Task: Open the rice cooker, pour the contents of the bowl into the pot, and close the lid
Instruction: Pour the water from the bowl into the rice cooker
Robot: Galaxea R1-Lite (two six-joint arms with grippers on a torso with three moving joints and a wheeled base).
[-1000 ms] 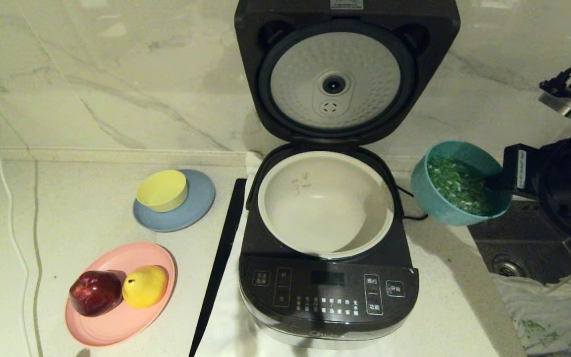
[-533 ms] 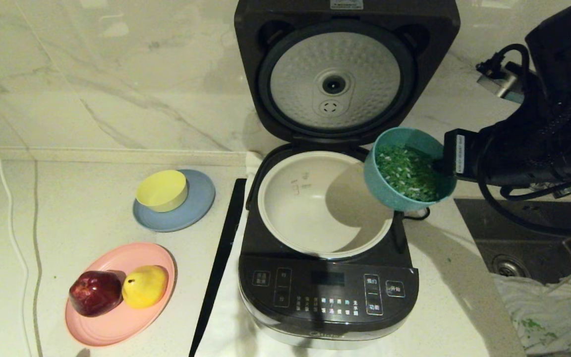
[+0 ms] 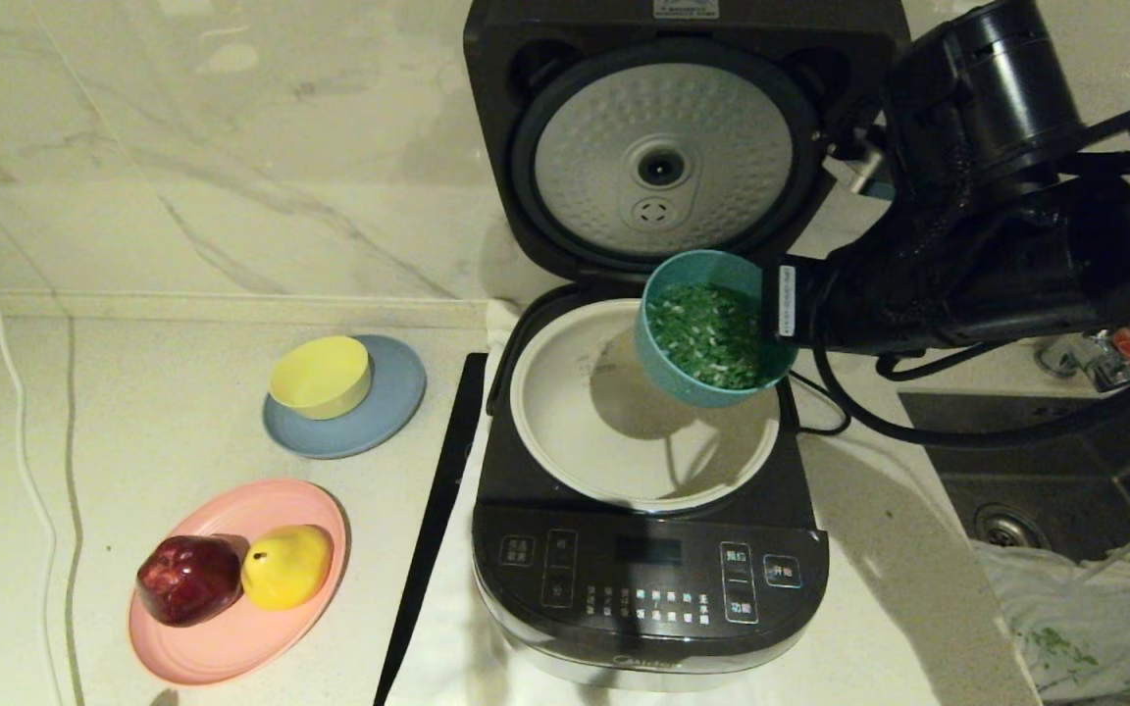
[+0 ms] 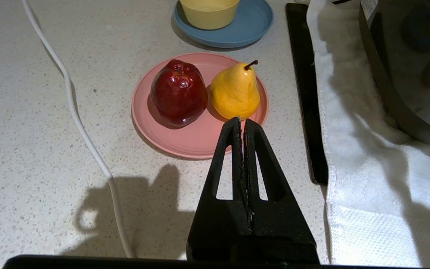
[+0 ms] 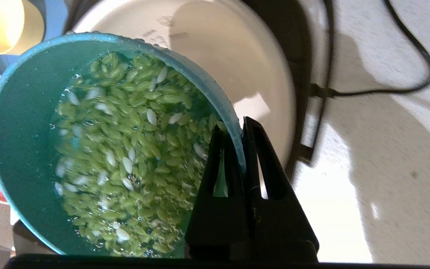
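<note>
The bowl (image 3: pixel 712 333) hides part of the pot's (image 3: pixel 565 431) far rim.

There is one rice cooker (image 3: pixel 650 549) with one pot (image 3: pixel 624 431) and one lid (image 3: pixel 663 147). There are two bowls: one teal bowl (image 3: pixel 707 328) and one yellow bowl (image 3: pixel 320 376). There are two plates: one blue plate (image 3: pixel 398 392), one pink plate (image 3: pixel 231 642). There are two fruits: one red apple (image 3: pixel 190 579), one yellow pear (image 3: pixel 287 566).

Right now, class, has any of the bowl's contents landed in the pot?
No: the pot shows only bare cream-white inside, while the green bits sit in the bowl.
</note>
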